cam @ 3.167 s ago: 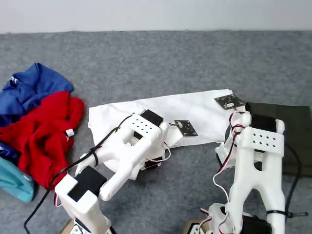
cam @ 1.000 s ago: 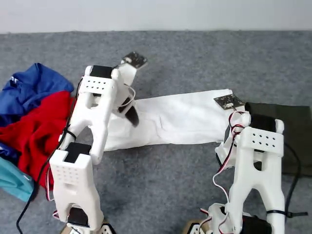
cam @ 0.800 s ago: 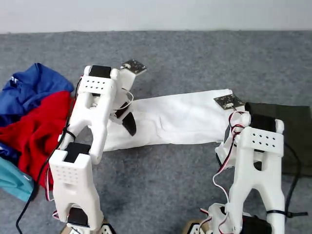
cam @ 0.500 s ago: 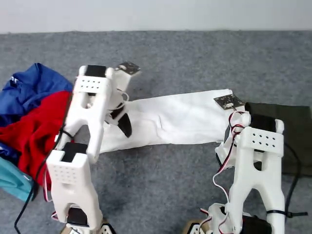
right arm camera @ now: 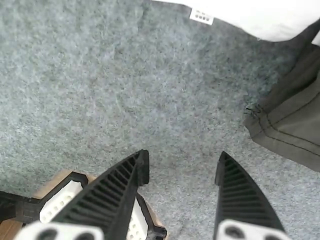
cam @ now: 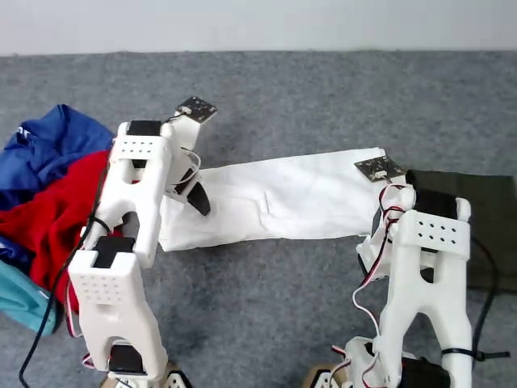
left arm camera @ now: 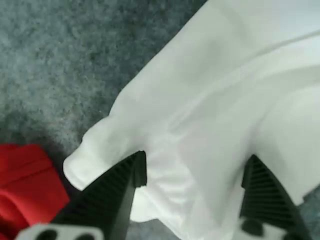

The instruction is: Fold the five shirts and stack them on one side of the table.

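Left hand [left arm camera: 196,159]: fingers spread wide, nothing gripped. It sits over one end of the white shirt [cam: 275,198], with that end's cloth lying between and below the two fingers. Whether the fingertips touch the cloth cannot be determined.

The white shirt lies as a long folded strip on the grey surface [cam: 323,97], running from the left hand across to the right arm. The red shirt [cam: 56,218] is just beside the left hand, on the side away from the white strip. It is crumpled in a heap with the blue shirt [cam: 48,149] and a teal shirt [cam: 20,299].

Right hand [right arm camera: 183,154]: fingers apart, holding nothing, positioned above bare surface. Beyond its fingertips lies the other end of the white shirt, with a small label [right arm camera: 201,16] at the hem. A dark olive shirt [right arm camera: 295,120] lies flat off to one side of this hand, its edge near the white shirt's end.
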`<state>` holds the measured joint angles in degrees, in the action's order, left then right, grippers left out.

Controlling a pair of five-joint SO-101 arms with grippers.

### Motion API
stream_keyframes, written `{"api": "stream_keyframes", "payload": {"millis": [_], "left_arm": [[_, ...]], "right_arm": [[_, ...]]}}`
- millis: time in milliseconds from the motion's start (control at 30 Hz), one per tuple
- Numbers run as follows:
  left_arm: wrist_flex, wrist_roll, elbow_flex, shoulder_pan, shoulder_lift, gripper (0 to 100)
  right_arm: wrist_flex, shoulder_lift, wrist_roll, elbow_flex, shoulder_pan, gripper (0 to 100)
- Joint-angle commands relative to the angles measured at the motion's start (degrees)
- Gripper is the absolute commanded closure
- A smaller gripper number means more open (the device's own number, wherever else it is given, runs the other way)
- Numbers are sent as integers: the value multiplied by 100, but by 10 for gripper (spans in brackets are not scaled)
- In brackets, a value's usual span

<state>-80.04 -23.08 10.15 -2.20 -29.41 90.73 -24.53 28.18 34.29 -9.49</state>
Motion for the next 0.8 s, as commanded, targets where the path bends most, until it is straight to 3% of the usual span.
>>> {"api": "stream_keyframes", "payload": {"millis": [0, 300, 533, 767], "left_arm": [[18, 264, 171, -273, 703, 687], [-2084, 352, 92, -229, 1749, 687], [-1987, 176, -1675, 246, 2048, 687], [-1371, 193, -2114, 1064, 1996, 687]], "right_arm": [[-40, -189, -53, -18, 66, 775], [-40, -189, -53, -18, 66, 775], [-40, -189, -53, -18, 66, 775], [-40, -189, -53, -18, 66, 775]]}}
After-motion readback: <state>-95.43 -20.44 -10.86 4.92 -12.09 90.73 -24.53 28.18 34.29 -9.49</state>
